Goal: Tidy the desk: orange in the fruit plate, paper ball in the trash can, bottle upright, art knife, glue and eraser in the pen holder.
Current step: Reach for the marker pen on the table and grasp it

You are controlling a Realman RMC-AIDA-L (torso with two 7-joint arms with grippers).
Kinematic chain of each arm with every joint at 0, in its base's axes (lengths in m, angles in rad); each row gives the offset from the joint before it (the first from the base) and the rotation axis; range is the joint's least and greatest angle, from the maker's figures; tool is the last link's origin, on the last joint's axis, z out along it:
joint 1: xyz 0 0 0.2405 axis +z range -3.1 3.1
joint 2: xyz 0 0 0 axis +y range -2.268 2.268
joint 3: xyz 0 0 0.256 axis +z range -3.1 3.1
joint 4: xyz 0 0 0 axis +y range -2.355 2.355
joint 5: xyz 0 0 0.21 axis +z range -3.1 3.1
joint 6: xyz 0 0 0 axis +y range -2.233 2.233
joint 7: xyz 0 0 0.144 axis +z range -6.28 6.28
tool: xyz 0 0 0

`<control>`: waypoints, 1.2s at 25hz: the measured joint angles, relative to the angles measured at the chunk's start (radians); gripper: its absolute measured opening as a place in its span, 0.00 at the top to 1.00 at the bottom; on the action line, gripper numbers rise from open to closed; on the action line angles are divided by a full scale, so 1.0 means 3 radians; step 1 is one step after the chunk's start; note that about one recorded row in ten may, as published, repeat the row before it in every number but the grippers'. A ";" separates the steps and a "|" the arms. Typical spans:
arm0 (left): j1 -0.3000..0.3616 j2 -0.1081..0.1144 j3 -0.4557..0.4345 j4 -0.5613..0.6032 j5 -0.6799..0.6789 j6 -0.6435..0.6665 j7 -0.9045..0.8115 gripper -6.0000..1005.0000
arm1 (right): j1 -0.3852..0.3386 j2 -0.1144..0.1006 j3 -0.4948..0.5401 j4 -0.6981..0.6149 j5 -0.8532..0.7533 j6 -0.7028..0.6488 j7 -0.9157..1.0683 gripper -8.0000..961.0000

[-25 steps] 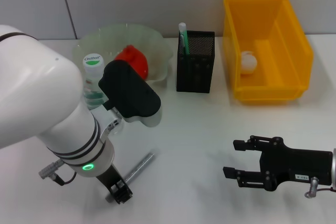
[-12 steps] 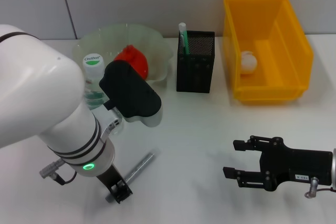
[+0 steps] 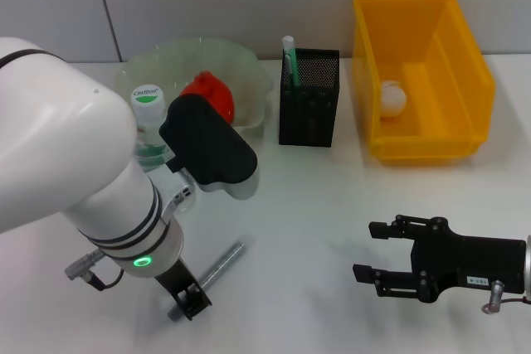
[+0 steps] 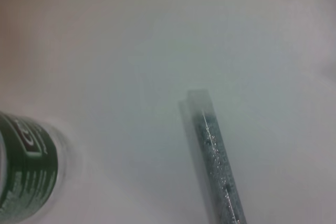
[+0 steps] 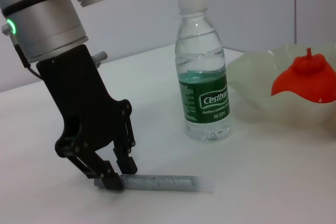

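A slim grey art knife (image 3: 217, 271) (image 5: 157, 183) (image 4: 215, 161) lies flat on the white desk near the front left. My left gripper (image 3: 187, 302) (image 5: 116, 174) stands over its near end, with its fingers closed against both sides of it. The bottle (image 3: 148, 122) (image 5: 205, 77) stands upright beside the fruit plate (image 3: 249, 72), which holds the red-orange orange (image 3: 211, 93). A white paper ball (image 3: 392, 97) rests in the yellow trash can (image 3: 465, 64). A green glue stick (image 3: 289, 60) pokes out of the black mesh pen holder (image 3: 309, 101). The eraser is out of view. My right gripper (image 3: 373, 251) is parked open at the front right.
The large white left arm (image 3: 75, 172) covers much of the desk's left side. The bottle stands close behind the left gripper. A grey wall runs along the desk's back edge.
The left arm has shifted very slightly over the art knife. The knife lies where it was, and the right arm has not moved.
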 joint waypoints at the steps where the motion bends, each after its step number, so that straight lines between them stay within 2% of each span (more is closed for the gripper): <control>1: -0.0001 0.0000 0.0000 0.0000 -0.0002 -0.0004 0.0000 0.73 | 0.0000 0.0000 0.0000 0.0000 0.0000 0.0000 0.0000 0.23; 8: -0.0002 0.0000 0.0004 -0.0006 -0.0005 -0.0014 0.0013 0.73 | 0.0000 0.0000 0.0000 0.0000 0.0000 0.0000 0.0000 0.23; 13: -0.0004 0.0000 0.0005 -0.0029 -0.0004 -0.0021 0.0020 0.77 | 0.0002 0.0000 0.0000 0.0000 0.0000 0.0000 0.0000 0.23; 26: -0.0045 -0.0005 0.0052 -0.0092 -0.0004 -0.0052 0.0039 0.76 | 0.0015 0.0000 0.0000 0.0000 0.0000 0.0035 0.0000 0.23; 30: -0.0047 -0.0005 0.0055 -0.0092 -0.0004 -0.0059 0.0040 0.78 | 0.0019 0.0000 0.0000 0.0000 0.0000 0.0039 0.0000 0.23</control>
